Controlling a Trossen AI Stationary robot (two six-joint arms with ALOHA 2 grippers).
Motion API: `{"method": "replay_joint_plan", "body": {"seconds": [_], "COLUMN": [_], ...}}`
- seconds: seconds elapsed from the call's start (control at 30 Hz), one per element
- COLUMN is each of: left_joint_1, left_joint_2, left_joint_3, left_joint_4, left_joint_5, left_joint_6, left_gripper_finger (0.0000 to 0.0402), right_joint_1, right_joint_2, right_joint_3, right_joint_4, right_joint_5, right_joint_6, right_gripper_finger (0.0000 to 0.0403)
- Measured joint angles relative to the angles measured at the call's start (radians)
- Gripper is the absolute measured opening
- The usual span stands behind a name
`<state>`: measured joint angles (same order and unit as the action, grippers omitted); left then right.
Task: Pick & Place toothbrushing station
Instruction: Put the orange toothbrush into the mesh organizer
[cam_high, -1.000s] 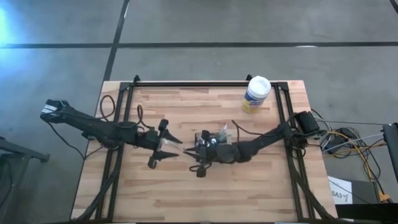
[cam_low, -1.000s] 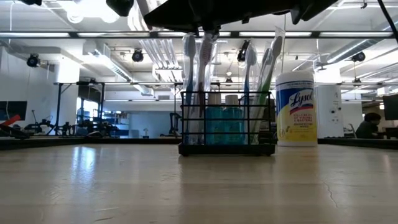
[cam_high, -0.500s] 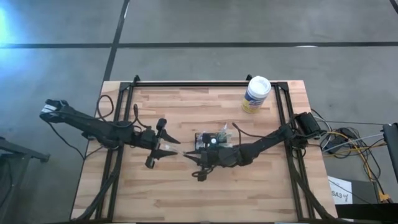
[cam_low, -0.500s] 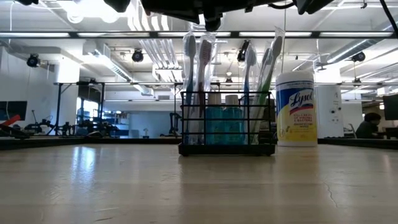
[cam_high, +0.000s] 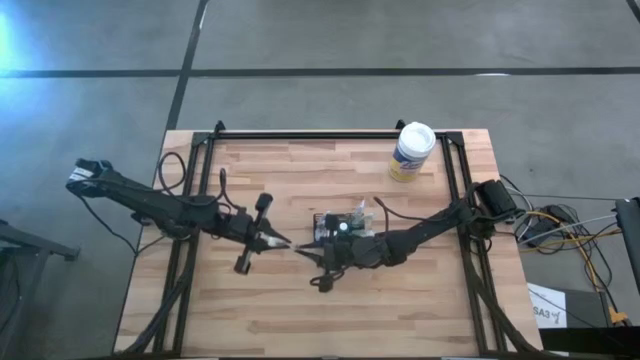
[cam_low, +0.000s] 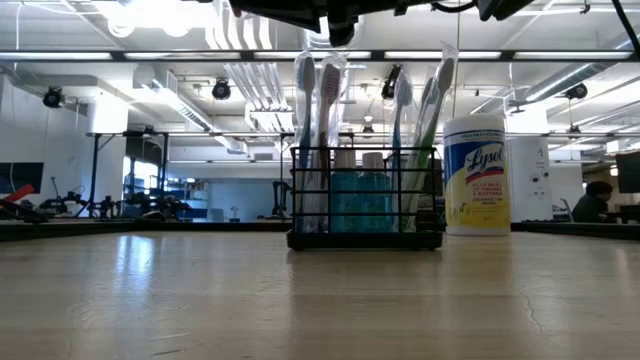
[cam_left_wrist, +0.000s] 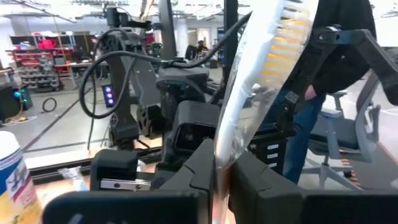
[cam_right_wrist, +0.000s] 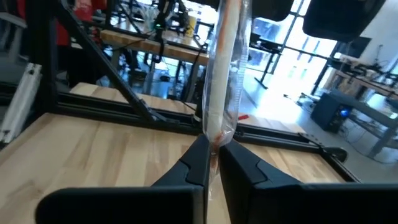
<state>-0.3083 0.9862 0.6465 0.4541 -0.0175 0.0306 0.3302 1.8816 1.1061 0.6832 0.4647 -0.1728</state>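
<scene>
Both grippers mid-table, each pinching one end of wrapped toothbrush (cam_left_wrist: 261, 93): left gripper (cam_high: 281, 241), right gripper (cam_high: 303, 251). Handover under way beside toothbrushing station (cam_low: 365, 195); next, one gripper likely releases.

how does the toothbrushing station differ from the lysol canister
Build: the toothbrushing station is a black open wire rack; the canister is a closed cylinder with a white lid and yellow label.
Contents: the station holds wrapped toothbrushes and blue bottles; nothing shows in the canister.
Place: the station sits mid-table under the right arm; the canister stands by the far right corner.
Both stand upright on the table.
</scene>
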Motion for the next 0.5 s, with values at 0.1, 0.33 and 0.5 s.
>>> {"method": "replay_joint_plan", "body": {"seconds": [0.1,0.33,0.5], "left_joint_1": [-0.008,-0.011,-0.011], "left_joint_2": [-0.005,-0.041,-0.036], "left_joint_3": [0.024,0.124,0.138], "left_joint_4": [-0.046,-0.201,-0.223], "left_joint_5": [0.005,0.009,0.009], "left_joint_6": [0.006,0.020,0.009], "left_gripper_finger": [0.0026,0.0026,0.0026], "right_joint_1": [0.000,0.019,0.049], "right_joint_2": [-0.006,-0.123,-0.280], "right_joint_3": [-0.001,-0.008,-0.045], "right_joint_4": [-0.028,-0.254,-0.451], "right_joint_5": [-0.015,-0.009,-0.009], "right_joint_6": [0.004,0.080,0.144], "right_gripper_finger": [0.0042,0.0118,0.0139]}}
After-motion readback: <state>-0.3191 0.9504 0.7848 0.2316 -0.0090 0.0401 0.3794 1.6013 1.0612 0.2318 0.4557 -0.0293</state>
